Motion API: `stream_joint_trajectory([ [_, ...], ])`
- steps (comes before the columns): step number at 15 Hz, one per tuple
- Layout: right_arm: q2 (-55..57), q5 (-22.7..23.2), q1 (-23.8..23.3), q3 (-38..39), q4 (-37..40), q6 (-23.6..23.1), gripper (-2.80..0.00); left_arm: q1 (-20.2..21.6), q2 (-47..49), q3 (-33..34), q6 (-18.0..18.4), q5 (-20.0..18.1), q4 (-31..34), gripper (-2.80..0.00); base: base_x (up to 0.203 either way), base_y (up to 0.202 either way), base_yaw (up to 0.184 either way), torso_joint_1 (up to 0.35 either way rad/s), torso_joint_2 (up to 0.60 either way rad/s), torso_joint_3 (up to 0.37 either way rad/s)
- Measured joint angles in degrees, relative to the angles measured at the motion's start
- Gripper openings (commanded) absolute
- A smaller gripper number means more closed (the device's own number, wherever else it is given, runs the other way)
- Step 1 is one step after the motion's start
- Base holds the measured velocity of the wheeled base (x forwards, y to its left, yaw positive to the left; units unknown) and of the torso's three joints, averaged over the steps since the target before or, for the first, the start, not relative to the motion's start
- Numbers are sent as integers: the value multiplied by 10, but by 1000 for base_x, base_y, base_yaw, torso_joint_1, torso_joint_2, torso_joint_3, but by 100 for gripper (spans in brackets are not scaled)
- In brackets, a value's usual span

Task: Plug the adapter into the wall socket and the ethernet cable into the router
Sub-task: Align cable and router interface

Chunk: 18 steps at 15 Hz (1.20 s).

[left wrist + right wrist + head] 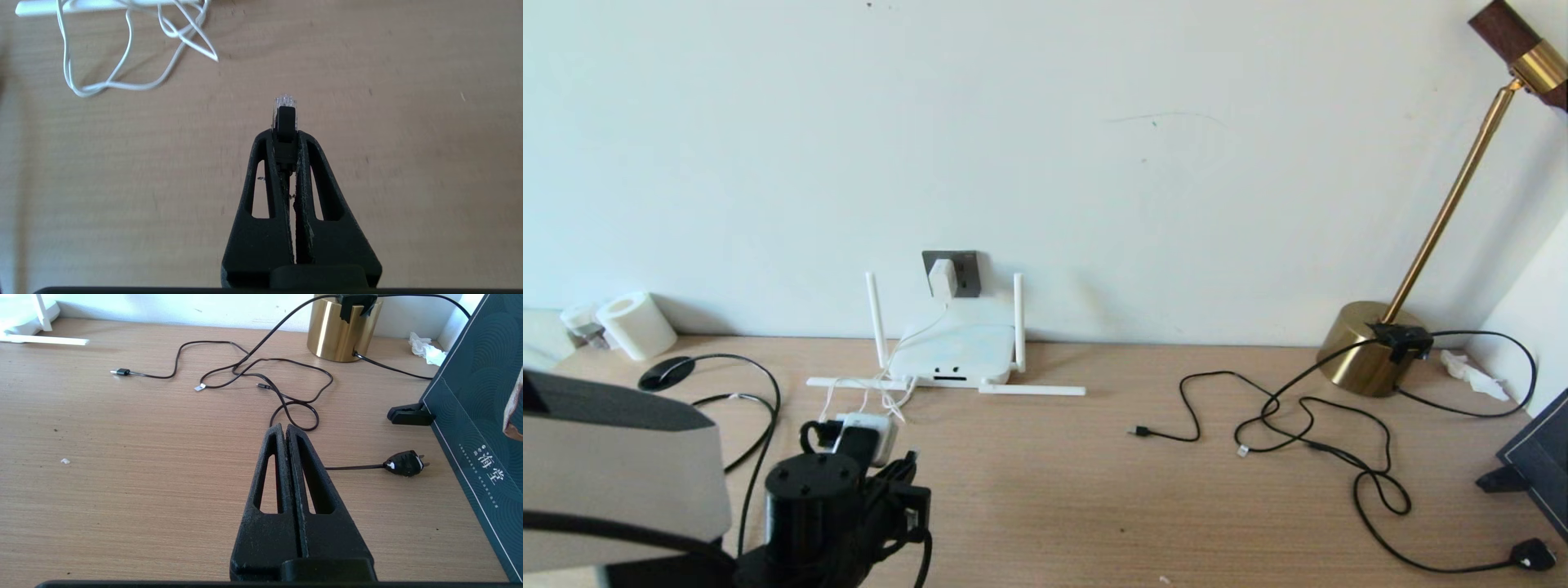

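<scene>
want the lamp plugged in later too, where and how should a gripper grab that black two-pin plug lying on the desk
Grip the black plug across its chunky body, coming straight down from above. It lies flat on the desk, pins pointing away from its cord toward the dark box, so its two sides are open; the idle right gripper, shut, is nearest.

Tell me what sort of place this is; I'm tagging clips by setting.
Probably a home or office desk against a wall: a wooden table, a router below a wall socket with an adapter in it, and a brass lamp with loose cables.
</scene>
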Motion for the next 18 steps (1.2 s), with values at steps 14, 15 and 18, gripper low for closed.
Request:
stream_joint_trajectory([
  [14,0,0,0,0,0,-3,-280,12,53,-92,-5,23,0,-280,0,0,0,0,0,0],
  [15,0,-1,0,1,0,1,-280,20,59,-108,6,16,0,-280,0,0,0,0,0,0],
  [18,0,-1,0,1,0,2,-280,34,75,-135,12,12,0,-280,0,0,0,0,0,0],
])
